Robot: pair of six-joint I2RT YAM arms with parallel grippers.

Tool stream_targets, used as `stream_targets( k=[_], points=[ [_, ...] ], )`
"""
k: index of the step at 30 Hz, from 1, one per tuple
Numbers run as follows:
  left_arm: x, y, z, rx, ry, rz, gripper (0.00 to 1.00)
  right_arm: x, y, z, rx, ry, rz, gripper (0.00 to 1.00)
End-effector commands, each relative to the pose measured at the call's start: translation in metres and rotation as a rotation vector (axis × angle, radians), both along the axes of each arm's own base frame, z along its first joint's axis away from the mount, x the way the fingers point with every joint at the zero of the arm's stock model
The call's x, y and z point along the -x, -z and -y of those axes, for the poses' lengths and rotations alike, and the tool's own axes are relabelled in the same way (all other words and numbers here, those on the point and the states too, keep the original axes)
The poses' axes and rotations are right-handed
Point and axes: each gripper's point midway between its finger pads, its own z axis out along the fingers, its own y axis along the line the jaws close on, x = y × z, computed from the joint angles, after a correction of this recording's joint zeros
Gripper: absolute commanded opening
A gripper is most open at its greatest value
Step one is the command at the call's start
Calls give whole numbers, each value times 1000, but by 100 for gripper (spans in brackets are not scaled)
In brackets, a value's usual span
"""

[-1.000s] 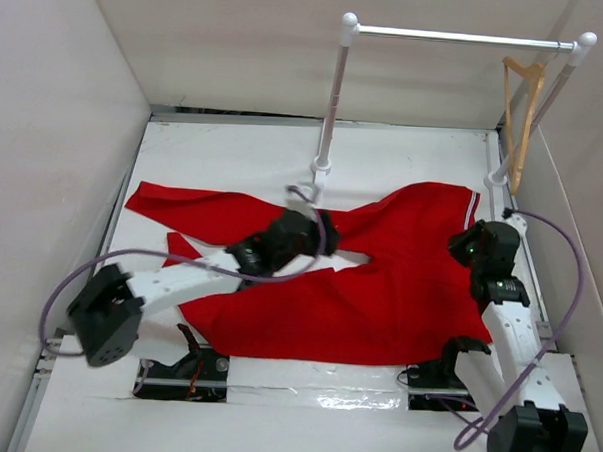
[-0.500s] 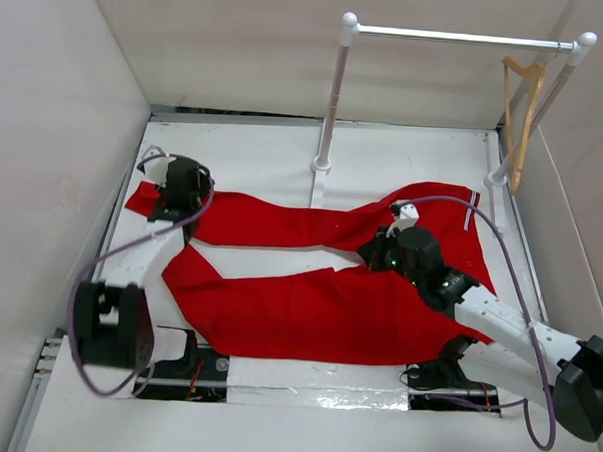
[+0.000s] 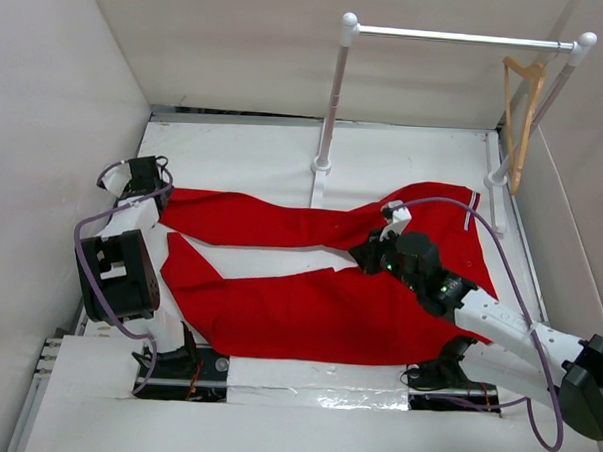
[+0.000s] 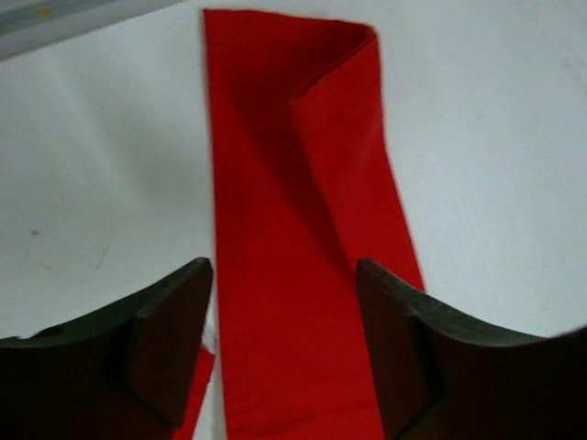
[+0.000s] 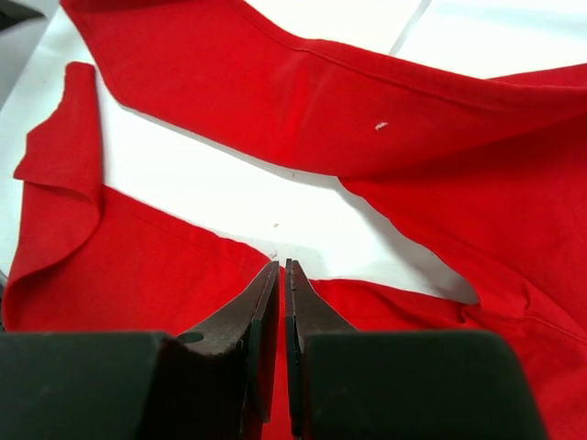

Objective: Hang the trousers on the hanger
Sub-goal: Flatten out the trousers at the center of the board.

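While the trousers (image 3: 328, 312) are lying spread flat on the surface (image 3: 245, 148), with the white-striped waist to the right and both legs running left, your hanger (image 3: 522, 116) is hanging well apart from them. It is hooked at the right end of the clothes rail (image 3: 460, 37), close against the right wall.

Your left gripper (image 3: 137, 175) is hovering at the end of the far leg. Its fingers (image 4: 174, 339) are standing wide apart, with nothing between them but the cuff below, which is folded over on itself. Your right gripper (image 3: 360, 257) is sitting near the crotch, with both jaws pressed together. Its tips are hovering above the edge of the near leg where the white gap opens. You cannot tell whether any cloth is pinched there.

Watch the rail's left post (image 3: 332, 97): its base is reaching the far edge of the far leg. The right post (image 3: 497, 177) is standing just beside the striped waist corner. Your right arm's purple cable (image 3: 453, 201) is arching over the waist.
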Motion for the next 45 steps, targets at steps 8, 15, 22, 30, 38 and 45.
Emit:
stream_targets(
  k=[8, 15, 22, 30, 38, 45],
  points=[
    [-24, 8, 4, -13, 97, 22, 75, 7, -9, -19, -54, -97, 44, 14],
    [-58, 16, 0, -38, 159, 40, 48, 17, 14, -25, -7, -113, 2, 14],
    [-65, -22, -5, -87, 155, 120, 0, 19, 27, -23, 16, -108, -16, 13],
    [-21, -125, 16, -157, 161, 287, 0, 22, 9, -19, -12, -83, 26, 13],
    [73, -278, 69, -191, 246, 629, 0, 16, -24, 0, -71, 13, 107, 14],
    [114, -357, 82, -200, 289, 802, 0, 6, -40, 15, -102, 93, 137, 15]
  ],
)
